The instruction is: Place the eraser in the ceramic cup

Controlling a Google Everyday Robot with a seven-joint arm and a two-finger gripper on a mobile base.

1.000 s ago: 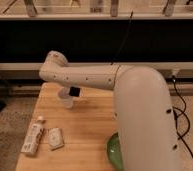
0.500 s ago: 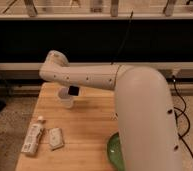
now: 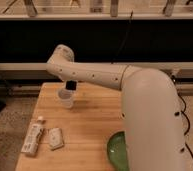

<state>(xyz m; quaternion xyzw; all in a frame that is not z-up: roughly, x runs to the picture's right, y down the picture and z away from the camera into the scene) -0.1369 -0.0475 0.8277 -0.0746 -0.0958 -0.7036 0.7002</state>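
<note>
Though its grasp cannot be told, the tool (image 3: 70, 85) hangs just above the ceramic cup (image 3: 66, 98) — close.

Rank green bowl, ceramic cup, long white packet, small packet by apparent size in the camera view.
Largest: green bowl, though partly hidden by the arm
long white packet
then ceramic cup and small packet, too alike to rank
The gripper hangs just above the cup.

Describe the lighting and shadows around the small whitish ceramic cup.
Camera view: dim, warm light on the pale wooden table; a black band behind it; the white robot arm lit on top, shaded underneath; the gripper, just above the small whitish ceramic cup, a dark patch in that shade; the cup pale, casting no hard shadow.
</note>
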